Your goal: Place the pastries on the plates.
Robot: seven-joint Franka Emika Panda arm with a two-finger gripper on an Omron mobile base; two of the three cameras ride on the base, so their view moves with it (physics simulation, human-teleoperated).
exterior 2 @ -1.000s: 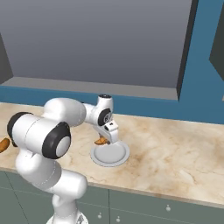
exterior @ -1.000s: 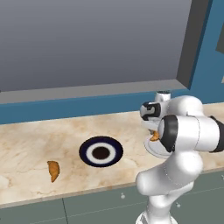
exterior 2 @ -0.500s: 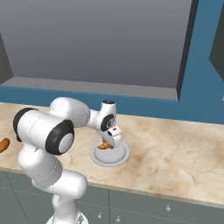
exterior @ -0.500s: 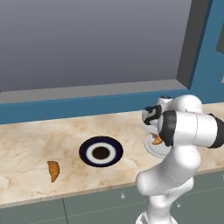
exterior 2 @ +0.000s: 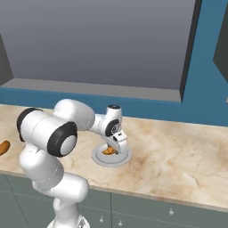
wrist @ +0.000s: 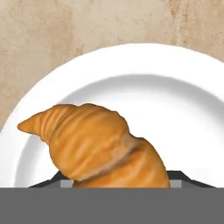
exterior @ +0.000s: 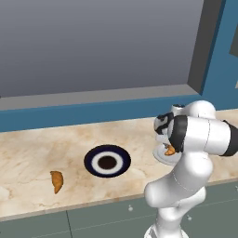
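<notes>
My gripper is shut on one of the pastries, a golden croissant, low over the pale grey-white plate. Whether the croissant rests on the plate I cannot tell. From the left base this croissant shows at the hand, above the pale plate, partly hidden by my arm. From the right base the held croissant sits inside the pale plate's rim. The second croissant lies on the counter at the left. Between the two stands the navy plate with nothing on it.
The marble counter runs left to right, its front edge near my base, grey cabinet fronts below. A blue wall band and a deep grey recess rise behind it. The loose croissant shows at the far left edge from the right base.
My gripper has come down with the croissant over the pale plate. The navy plate and the loose croissant have not moved.
</notes>
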